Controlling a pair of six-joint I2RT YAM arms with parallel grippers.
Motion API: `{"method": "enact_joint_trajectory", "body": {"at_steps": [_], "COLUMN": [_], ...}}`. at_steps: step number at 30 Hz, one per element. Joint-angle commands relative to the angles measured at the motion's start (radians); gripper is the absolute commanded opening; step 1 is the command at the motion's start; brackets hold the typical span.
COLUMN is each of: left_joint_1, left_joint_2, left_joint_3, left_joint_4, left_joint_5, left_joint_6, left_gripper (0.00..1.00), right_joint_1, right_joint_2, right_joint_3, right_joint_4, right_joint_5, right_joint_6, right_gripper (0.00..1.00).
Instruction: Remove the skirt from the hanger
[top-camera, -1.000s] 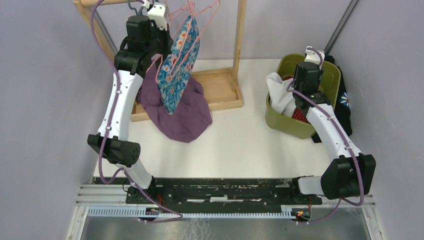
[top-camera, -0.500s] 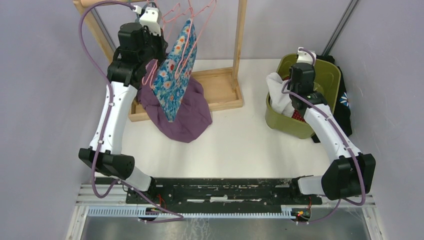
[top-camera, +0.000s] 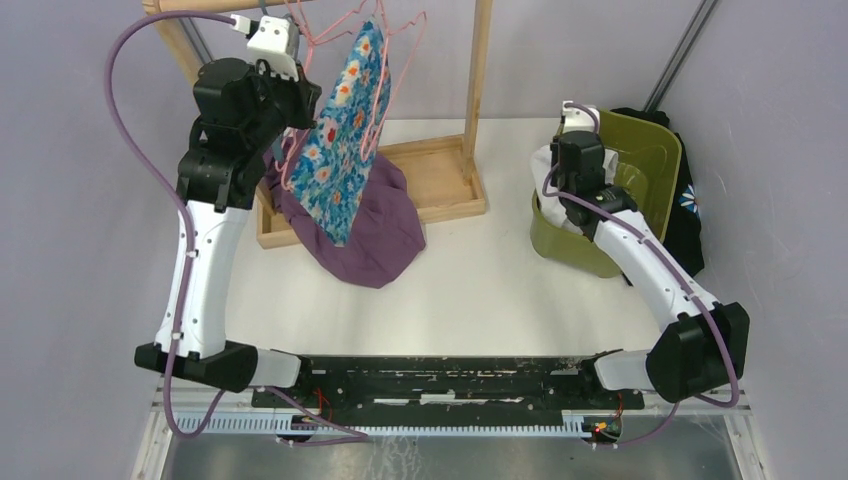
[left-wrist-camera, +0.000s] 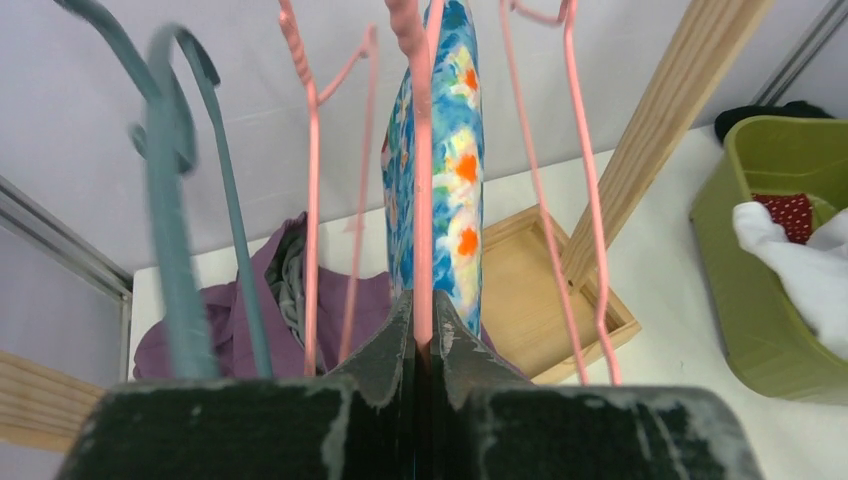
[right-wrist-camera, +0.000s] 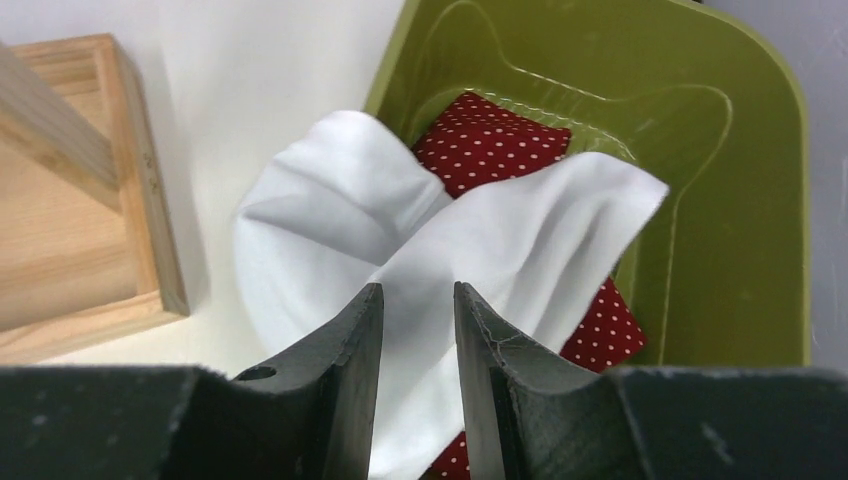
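Note:
The skirt (top-camera: 338, 160), blue with orange and white flowers, hangs from a pink wire hanger (top-camera: 378, 70) on the wooden rack's rail. In the left wrist view the skirt (left-wrist-camera: 452, 180) hangs straight ahead. My left gripper (top-camera: 297, 78) is high at the rail, shut on a pink hanger wire (left-wrist-camera: 422, 200) that runs up between its tips (left-wrist-camera: 422, 302). My right gripper (top-camera: 562, 178) is open and empty, and hovers over a white cloth (right-wrist-camera: 330, 210) in the green bin (right-wrist-camera: 740, 200); nothing lies between its tips (right-wrist-camera: 418, 290).
A purple garment (top-camera: 370, 235) lies heaped over the wooden rack base (top-camera: 440, 180). The rack's upright post (top-camera: 478, 80) stands right of the skirt. Other pink hangers and two teal hangers (left-wrist-camera: 175, 200) hang close by. The bin (top-camera: 650, 140) holds white and red dotted cloth (right-wrist-camera: 480, 145). A black garment (top-camera: 690, 200) lies behind it.
My left arm has swung up and to the left, pulling the hanger and skirt with it. My right gripper has moved left over the bin's white cloth.

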Motion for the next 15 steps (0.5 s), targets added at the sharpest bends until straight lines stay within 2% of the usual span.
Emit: {"method": "enact_joint_trajectory", "body": {"at_steps": [1,5,10,15], "left_joint_1": [-0.003,-0.004,-0.005,-0.006], "left_joint_2": [-0.083,-0.16,-0.268,-0.345], "left_joint_3": [0.017,-0.061,-0.233,-0.483], "left_joint_4": [0.091,0.092,0.113,0.128], "left_joint_5": [0.045,0.056,0.087,0.121], "left_joint_6": [-0.026,-0.025,-0.056,-0.092], "left_gripper": [0.03,0.03,0.03,0.03], "right_joint_1": [0.06,0.095,0.138,0.236], "right_joint_2": [0.016,0.014,-0.02,-0.019], "right_joint_3": [0.016,-0.001,-0.037,-0.028], "right_joint_4": [0.021,0.028,0.044,0.008], "right_joint_5": [-0.001,-0.002,-0.021,-0.019], "right_joint_6": [-0.041,-0.065,-0.061,-0.064], "right_gripper": [0.38,0.39,0.39,0.41]}}
